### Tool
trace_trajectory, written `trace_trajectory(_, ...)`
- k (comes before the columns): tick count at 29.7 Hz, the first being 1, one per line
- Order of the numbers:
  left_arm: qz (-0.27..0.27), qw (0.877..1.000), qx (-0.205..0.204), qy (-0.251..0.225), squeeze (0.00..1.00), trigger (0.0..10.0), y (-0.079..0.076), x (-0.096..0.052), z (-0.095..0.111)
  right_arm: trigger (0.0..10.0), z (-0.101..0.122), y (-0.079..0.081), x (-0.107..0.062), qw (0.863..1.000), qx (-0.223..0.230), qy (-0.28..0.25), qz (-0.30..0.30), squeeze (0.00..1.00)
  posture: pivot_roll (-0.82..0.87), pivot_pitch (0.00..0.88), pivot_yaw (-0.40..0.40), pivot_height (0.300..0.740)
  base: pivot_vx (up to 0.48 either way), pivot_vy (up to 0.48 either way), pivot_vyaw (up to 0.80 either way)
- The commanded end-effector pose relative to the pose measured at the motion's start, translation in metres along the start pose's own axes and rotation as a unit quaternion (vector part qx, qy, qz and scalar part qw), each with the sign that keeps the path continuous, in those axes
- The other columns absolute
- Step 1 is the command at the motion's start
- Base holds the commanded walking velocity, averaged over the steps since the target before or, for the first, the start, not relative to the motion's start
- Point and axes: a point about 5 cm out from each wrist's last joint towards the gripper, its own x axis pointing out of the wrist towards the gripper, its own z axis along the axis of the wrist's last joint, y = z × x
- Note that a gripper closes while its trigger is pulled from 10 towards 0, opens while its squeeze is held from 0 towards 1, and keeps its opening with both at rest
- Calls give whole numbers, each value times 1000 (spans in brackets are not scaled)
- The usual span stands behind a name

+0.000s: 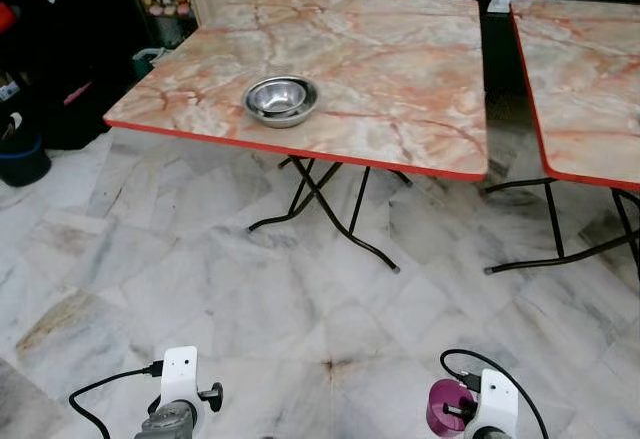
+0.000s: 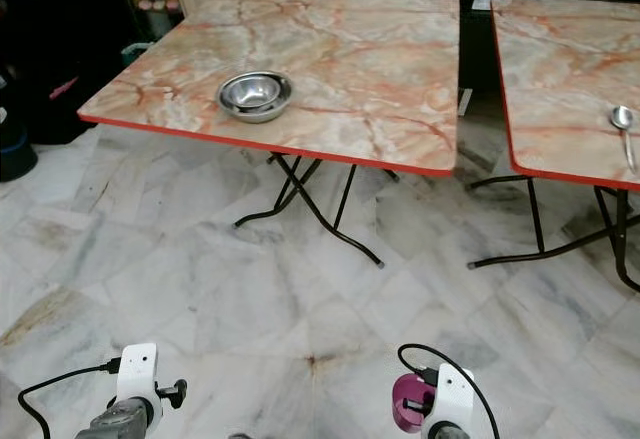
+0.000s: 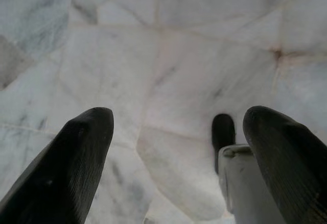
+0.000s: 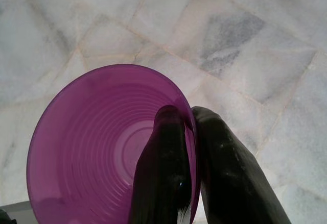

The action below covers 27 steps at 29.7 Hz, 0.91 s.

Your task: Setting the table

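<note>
A marble-topped folding table with a red edge stands ahead, and a steel bowl rests near its front left. My right gripper hangs low over the floor, shut on the rim of a purple plastic cup, one finger inside and one outside. The cup sits beside my right wrist at the bottom of the eye views. My left gripper is open above the floor tiles, holding nothing. On a second table to the right lies a metal spoon.
Black folding legs cross under the near table. A dark gap separates the two tables. Shelves with jars and figurines stand behind, and a dark bucket sits at far left. Marble floor lies between me and the tables.
</note>
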Motion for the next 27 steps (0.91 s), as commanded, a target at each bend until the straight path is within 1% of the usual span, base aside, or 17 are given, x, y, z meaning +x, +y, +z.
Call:
trace_trajectory(1,11,1000,-1,14,0,10000,8,-1,-6,10000,-4,0,-1,1000,3,8,-4,0,-93,173,66,740,0,480,0)
trace_trajectory(5,15,1000,-4,13,0,10000,11,-1,-5,10000,-4,-1,-1,1000,5,11,-8,0,-90,179,67,740,0,480,-800)
trace_trajectory(22,12,1000,-1,2,0,10000,8,0,2,10000,0,1,1,1000,2,4,-12,0,-84,191,69,740,0,480,0)
trace_trajectory(27,11,1000,0,0,0,10000,7,0,3,10000,0,1,0,1000,1,5,-14,0,-83,189,69,740,0,480,-750)
